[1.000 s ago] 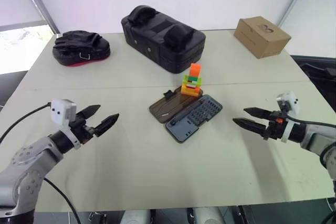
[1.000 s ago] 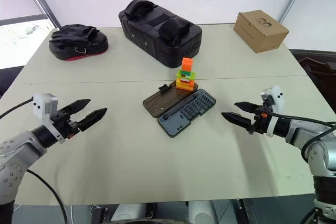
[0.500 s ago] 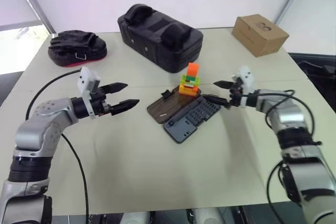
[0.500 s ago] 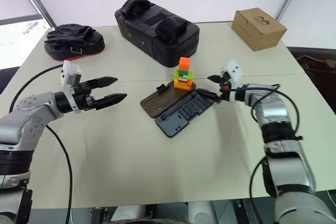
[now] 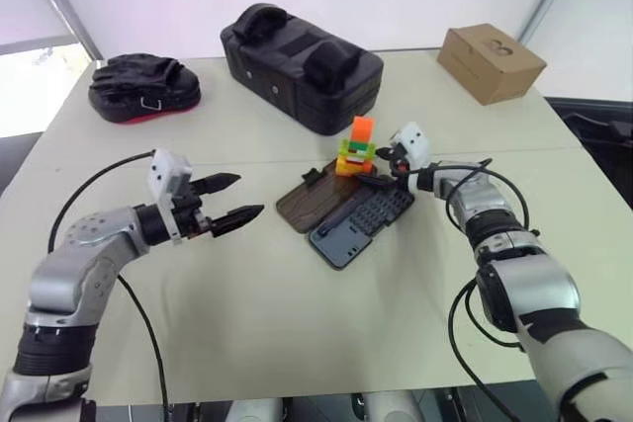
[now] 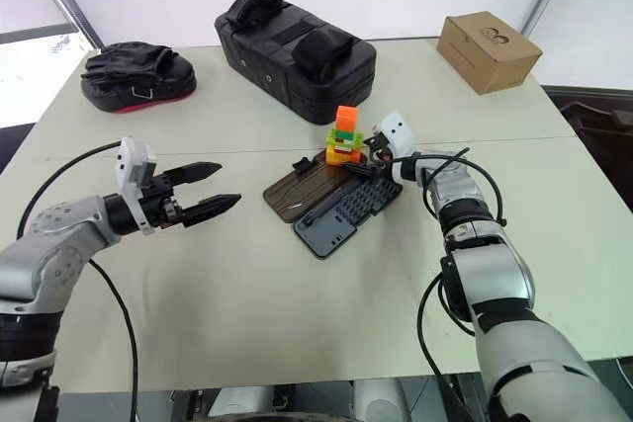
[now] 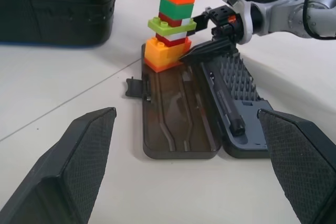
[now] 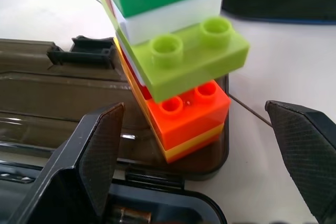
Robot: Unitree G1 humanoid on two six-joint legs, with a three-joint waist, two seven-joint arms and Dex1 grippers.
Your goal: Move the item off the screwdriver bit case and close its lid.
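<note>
The screwdriver bit case (image 5: 361,224) lies open mid-table, its grey bit tray nearest me and its brown see-through lid (image 5: 315,199) flat beside it. A toy brick tower (image 5: 359,148) of orange, green, white and red bricks stands upright on the lid's far corner. My right gripper (image 5: 379,167) is open just to the right of the tower's base, low over the case; in the right wrist view its fingers (image 8: 100,156) flank the bottom orange brick (image 8: 191,111) without touching it. My left gripper (image 5: 232,201) is open, hovering to the left of the lid.
A large black bag (image 5: 297,56) stands behind the case. A black padded mitt (image 5: 143,89) lies at the far left and a cardboard box (image 5: 492,48) at the far right. The near half of the table (image 5: 297,323) is bare.
My right gripper has travelled from the table's right side in to the brick tower's base. My left gripper has come in from the front left towards the lid.
</note>
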